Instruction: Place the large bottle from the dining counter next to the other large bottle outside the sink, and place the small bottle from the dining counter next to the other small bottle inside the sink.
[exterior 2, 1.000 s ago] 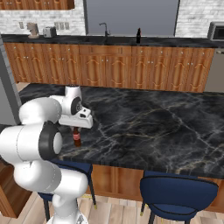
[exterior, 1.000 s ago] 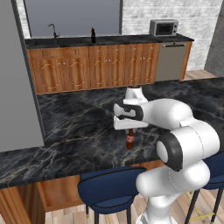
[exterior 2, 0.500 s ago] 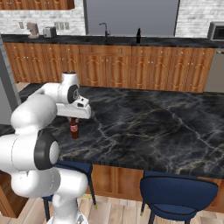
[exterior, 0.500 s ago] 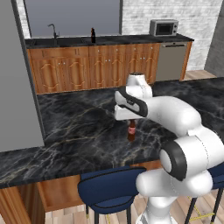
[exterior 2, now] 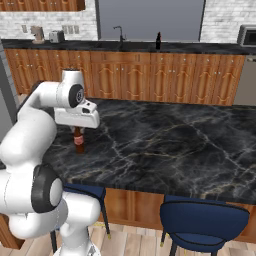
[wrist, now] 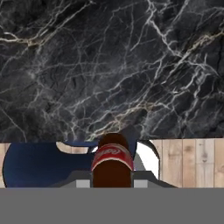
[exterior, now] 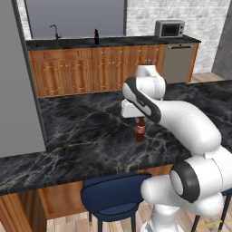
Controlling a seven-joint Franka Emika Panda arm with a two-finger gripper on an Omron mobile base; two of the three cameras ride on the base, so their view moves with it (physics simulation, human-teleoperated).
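One small bottle, brown and slim with a red label, hangs straight up high above the dining counter. The gripper has its fingers closed tight on the bottle's top.

Legible markings: none can be read with certainty.
The small bottle bears a red label with white cursive script, too blurred in the hand view to spell out; in the left base view the same label shows as a plain red band.
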